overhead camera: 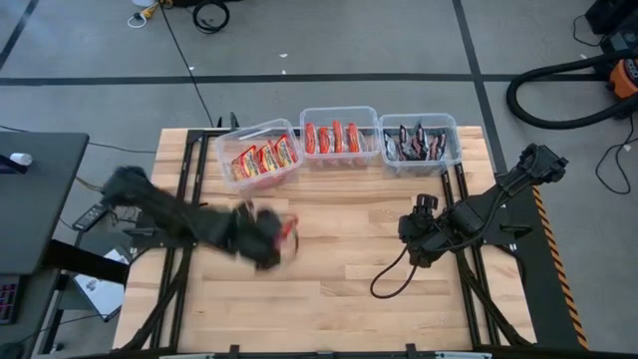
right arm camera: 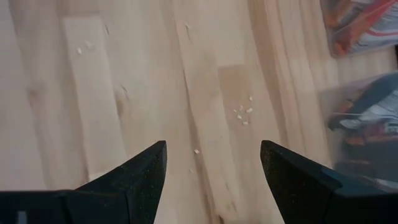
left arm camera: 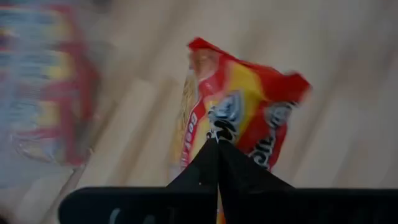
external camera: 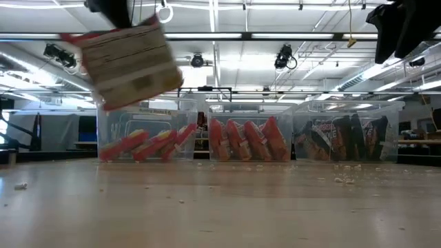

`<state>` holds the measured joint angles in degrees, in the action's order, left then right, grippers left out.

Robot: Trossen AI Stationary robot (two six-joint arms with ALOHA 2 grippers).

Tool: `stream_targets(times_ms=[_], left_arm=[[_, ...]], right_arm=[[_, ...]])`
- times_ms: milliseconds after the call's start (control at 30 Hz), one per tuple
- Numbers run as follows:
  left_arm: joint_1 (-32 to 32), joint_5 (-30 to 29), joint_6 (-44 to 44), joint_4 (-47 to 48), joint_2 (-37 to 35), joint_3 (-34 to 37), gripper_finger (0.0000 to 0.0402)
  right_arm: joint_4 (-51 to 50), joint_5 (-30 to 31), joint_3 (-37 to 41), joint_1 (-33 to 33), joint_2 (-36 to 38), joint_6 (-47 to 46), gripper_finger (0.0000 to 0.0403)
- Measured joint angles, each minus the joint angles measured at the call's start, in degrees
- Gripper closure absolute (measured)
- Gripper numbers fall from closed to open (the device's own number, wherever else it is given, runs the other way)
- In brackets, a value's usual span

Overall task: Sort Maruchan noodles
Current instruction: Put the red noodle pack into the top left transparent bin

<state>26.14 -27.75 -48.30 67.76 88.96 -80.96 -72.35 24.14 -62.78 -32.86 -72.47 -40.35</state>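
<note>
Fingers [left arm camera: 217, 163] pinch orange-yellow packet [left arm camera: 239, 118]; overhead apparently blurs it.

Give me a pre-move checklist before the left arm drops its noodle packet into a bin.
1. Grip: left gripper shut on the yellow-and-red packet: ok.
2. Packet lifted off the table: ok.
3. Matching bin: left bin holds yellow-and-red packets: ok.
4. Gripper over that bin: not ok, it is short of it, above bare wood.
5. Right gripper open, well aside over the table: ok.
6. Room left in the bin: cannot tell.
</note>
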Motion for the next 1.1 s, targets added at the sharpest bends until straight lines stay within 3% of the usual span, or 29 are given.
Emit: stream_targets(times_ms=[300,667,833,1100], left_arm=[[-29.64,5.04,-5.10,-2.10,-13.11,-0.05,0.0399],[-56.67,13.46,-2.07,-2.24,-11.03,-0.05,0.0397],[-63.04,20.00,-1.80,0.75,-7.61,-0.05,0.0397],[-64.98,27.52,-3.83,3.43,-2.95,-0.05,0.0396]], right_arm=[[2.58,0.03,0.00,-1.95,0.00,-5.12,0.0137],[3.56,1.86,0.00,-4.32,0.02,-7.39,0.0137],[3.55,2.22,0.00,-5.22,0.02,-9.27,0.0137],[2.91,4.01,0.00,-7.48,0.02,-11.88,0.0137]])
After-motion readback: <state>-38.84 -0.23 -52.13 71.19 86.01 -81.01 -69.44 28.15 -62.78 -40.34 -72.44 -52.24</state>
